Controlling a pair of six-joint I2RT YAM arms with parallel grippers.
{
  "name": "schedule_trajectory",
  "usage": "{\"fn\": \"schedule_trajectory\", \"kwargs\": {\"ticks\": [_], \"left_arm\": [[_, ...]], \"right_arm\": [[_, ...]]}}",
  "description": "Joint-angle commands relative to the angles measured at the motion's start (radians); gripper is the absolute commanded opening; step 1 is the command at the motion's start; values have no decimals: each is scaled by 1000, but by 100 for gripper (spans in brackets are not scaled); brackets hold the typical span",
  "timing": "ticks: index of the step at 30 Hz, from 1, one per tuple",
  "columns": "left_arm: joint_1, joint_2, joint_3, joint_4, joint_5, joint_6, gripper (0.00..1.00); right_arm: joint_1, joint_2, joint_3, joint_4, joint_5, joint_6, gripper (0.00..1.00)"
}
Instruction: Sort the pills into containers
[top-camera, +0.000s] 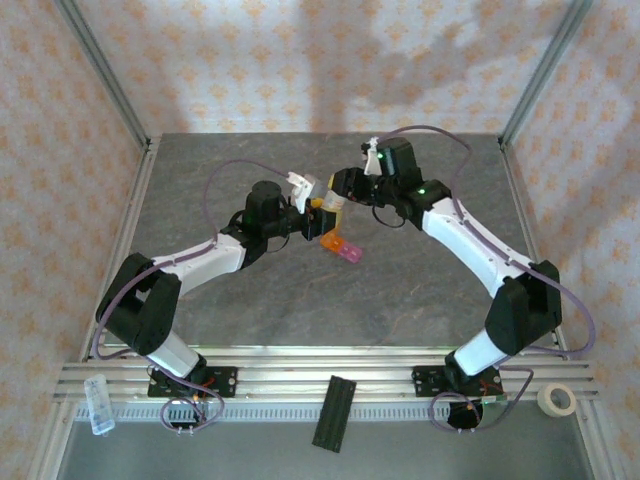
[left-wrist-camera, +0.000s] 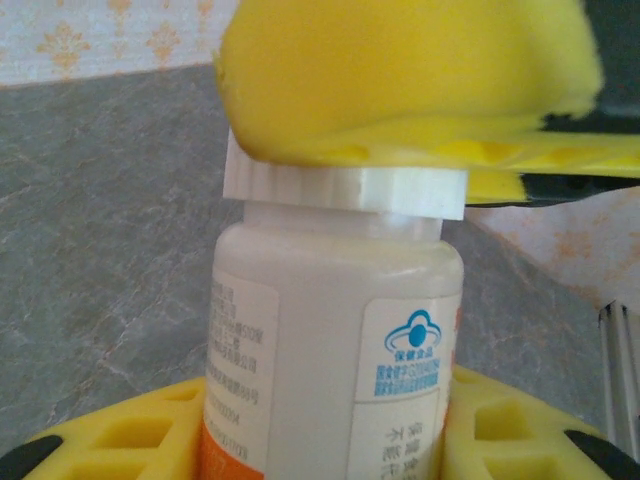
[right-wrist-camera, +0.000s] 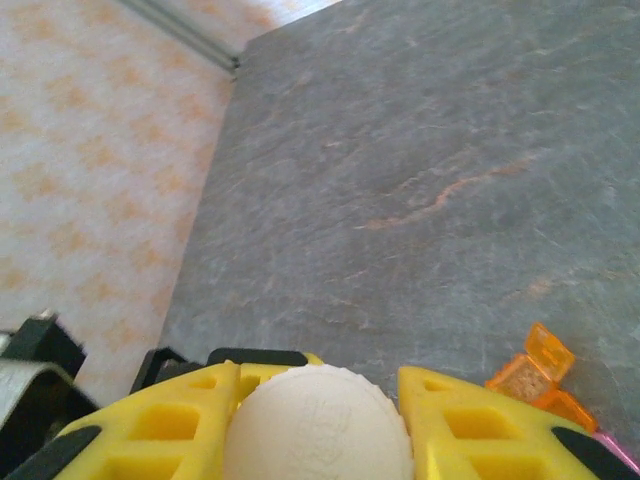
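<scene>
My left gripper (top-camera: 303, 215) is shut on the body of a white pill bottle (left-wrist-camera: 330, 340), held upright above the middle of the table. My right gripper (right-wrist-camera: 318, 420) comes from the other side, and its yellow fingers (left-wrist-camera: 400, 80) are shut on the bottle's ribbed white cap (left-wrist-camera: 345, 190). From above, the round cap (right-wrist-camera: 318, 430) sits between those fingers. The containers (top-camera: 340, 246), a joined orange and pink pair, lie on the table just below the bottle. The orange compartment (right-wrist-camera: 530, 375) has its lid up. The pills are hidden.
The grey stone-look table (top-camera: 330, 300) is boxed in by patterned walls and metal corner posts (top-camera: 105, 75). On the near rail lie a black strip (top-camera: 335, 412), a roll of tape (top-camera: 557, 399) and a clear plastic piece (top-camera: 98, 403).
</scene>
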Motion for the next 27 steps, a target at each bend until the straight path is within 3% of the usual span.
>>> {"fn": "schedule_trajectory", "kwargs": {"ticks": [1,6,7,9,11,18,22,27], "left_arm": [[0,-48,-9,164,75,-90,0],[2,-39,-6,195,94,-125,0],[1,-39,-4,188,86,-120,0],[1,-44,5,138,59,-83,0],[0,-50,29,23,28,-11,0],[-3,-68,40,-101,-71,128,0],[-7,-72,40,-122,-116,182,0],[-11,-69,60,-162,-121,211,0]], "right_arm": [[-63,-40,-30,85,-260,-111,35],[-84,-25,7,55,-330,-127,38],[-84,-27,13,51,-318,-119,43],[-85,-44,17,50,-271,-102,65],[-85,-88,2,45,-180,-83,75],[-88,-179,-19,-55,124,102,78],[-81,-177,-51,-34,159,245,78],[-46,-127,-26,-53,177,282,78]]}}
